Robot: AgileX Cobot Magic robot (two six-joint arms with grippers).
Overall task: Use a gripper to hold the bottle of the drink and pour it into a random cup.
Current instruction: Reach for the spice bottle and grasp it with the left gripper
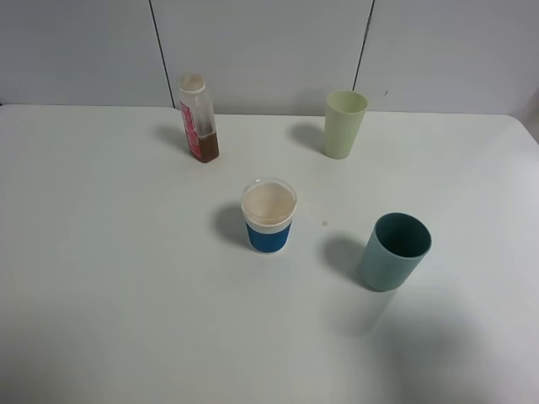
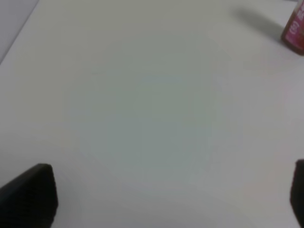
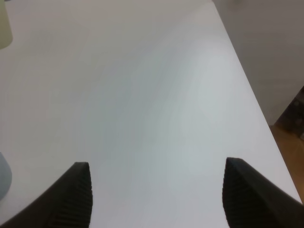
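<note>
We see left tool [image 2: 172,183] and right tool [image 3: 157,166] both spread wide, gripping nothing; bottle [image 1: 199,118] upright on desk [image 1: 101,278], apart from cup [image 1: 269,216].

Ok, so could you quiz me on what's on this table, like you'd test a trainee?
1. How high does the brown drink reach in the bottle? A near the bottom; B halfway; C up to the neck.
2. True or false: the left gripper and the right gripper both stand open, holding nothing.
3. How many cups stand upright on the table?
Key: 1 A. 2 True. 3 Three: the pale green cup, the blue-and-white cup and the teal cup.
</note>
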